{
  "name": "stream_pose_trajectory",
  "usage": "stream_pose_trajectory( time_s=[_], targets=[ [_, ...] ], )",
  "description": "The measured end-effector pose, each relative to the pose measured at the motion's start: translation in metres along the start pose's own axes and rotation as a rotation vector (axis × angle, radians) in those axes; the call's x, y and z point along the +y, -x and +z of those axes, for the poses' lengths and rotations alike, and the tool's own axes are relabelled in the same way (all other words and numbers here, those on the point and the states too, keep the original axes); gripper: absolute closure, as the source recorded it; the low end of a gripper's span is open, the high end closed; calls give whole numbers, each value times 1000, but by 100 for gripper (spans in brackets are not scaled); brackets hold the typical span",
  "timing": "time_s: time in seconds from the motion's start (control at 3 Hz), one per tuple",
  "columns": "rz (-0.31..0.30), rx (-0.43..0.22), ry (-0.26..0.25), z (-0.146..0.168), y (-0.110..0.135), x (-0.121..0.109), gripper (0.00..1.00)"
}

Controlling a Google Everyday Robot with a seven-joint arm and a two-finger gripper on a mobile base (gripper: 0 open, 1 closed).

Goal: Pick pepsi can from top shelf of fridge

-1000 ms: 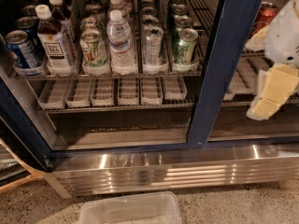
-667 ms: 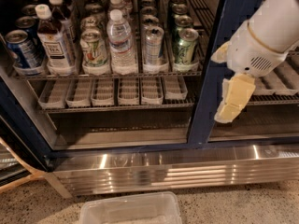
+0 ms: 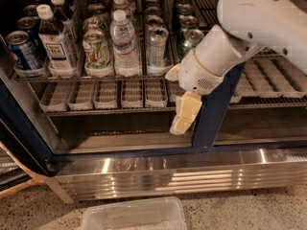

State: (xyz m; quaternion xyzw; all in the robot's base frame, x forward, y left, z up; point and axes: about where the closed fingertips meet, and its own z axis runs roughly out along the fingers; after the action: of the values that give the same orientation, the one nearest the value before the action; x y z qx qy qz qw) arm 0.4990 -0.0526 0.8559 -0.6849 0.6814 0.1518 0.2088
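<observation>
The white robot arm (image 3: 249, 28) is swinging in from the right. It is now hanging in front of the big drinks fridge (image 3: 216, 171) with the dark blue frame and shiny steel bottom. Its pale yellow gripper (image 3: 183, 107) is pointing down beside the blue door post, just below the right part of the top wire shelf (image 3: 96, 76). The gripper is open.

The blue Pepsi can (image 3: 21, 51) is standing at the far left of that shelf, well apart from the gripper. A brown tea bottle (image 3: 55, 40), a green-white can (image 3: 97, 49) and a clear water bottle (image 3: 125, 42) are standing between them. So the arm is getting closer, but I think it is going to need to go up and far left.
</observation>
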Motion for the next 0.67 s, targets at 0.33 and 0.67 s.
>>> stream_pose_trajectory(
  time_s=[0.33, 0.67],
  targets=[
    [-58, -67, -19, 33, 33, 3, 0],
    [-101, -106, -86, 58, 70, 21, 0]
  ],
)
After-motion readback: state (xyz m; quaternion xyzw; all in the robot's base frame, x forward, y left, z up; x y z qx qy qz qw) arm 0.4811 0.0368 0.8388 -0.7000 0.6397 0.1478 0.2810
